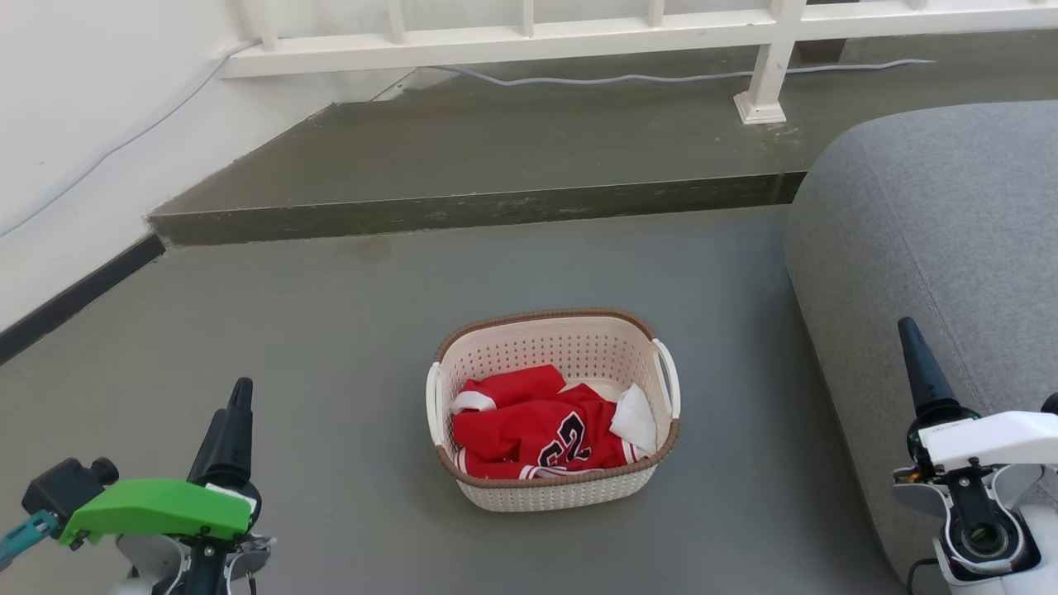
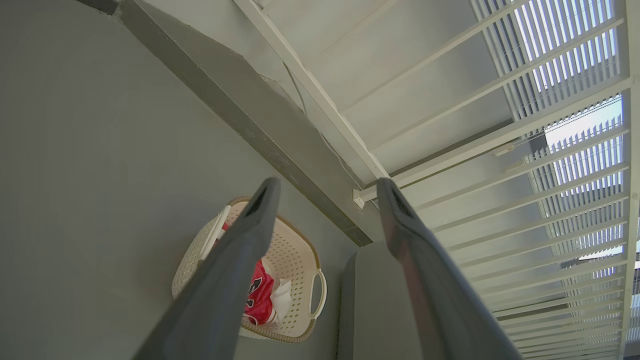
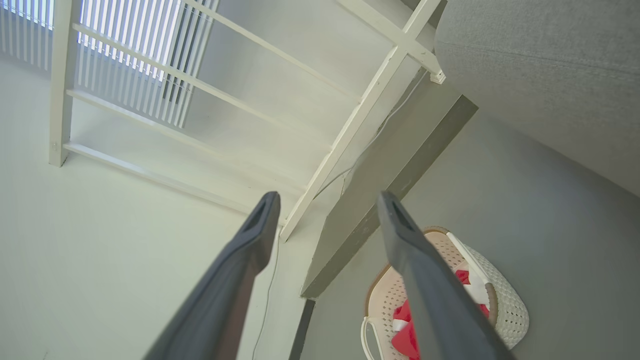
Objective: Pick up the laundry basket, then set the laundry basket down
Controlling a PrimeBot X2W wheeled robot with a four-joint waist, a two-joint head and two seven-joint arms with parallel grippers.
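A bare grey floor (image 1: 331, 330) runs up to a low step (image 1: 463, 211) under a white railing (image 1: 529, 37), with a big grey sofa (image 1: 934, 248) bulking in at one side. That sofa is what I'd steer by. The laundry basket (image 1: 554, 494) sits on the floor just off the sofa's flank, near it but not touching, and upright. Its brown woven-look rim (image 1: 545, 315) is level, one white handle (image 1: 668, 376) faces the sofa, and the other handle (image 1: 431, 405) is on the far side. Inside it a crumpled red jersey (image 1: 529, 421) lies with a bit of white cloth (image 1: 635, 420) on the sofa side of it. To my eye this will lift easily: thin perforated plastic and a little soft clothing, so it should be light. The walls look stiff enough to keep their shape but may flex if squeezed, and the plastic looks smooth and could slip. I'd take it by both handles at once so it stays level; one handle alone would likely tip it and shift the clothes. The left gripper (image 2: 327, 186) hangs well clear of the basket on the side away from the sofa, fingers spread with nothing between them. The right gripper (image 3: 327, 199) is up by the sofa's front, likewise parted and empty. As for writing, the jersey shows dark white-edged digits. One looks like a 2, and the fold hides the rest. I can read no brand on the basket.
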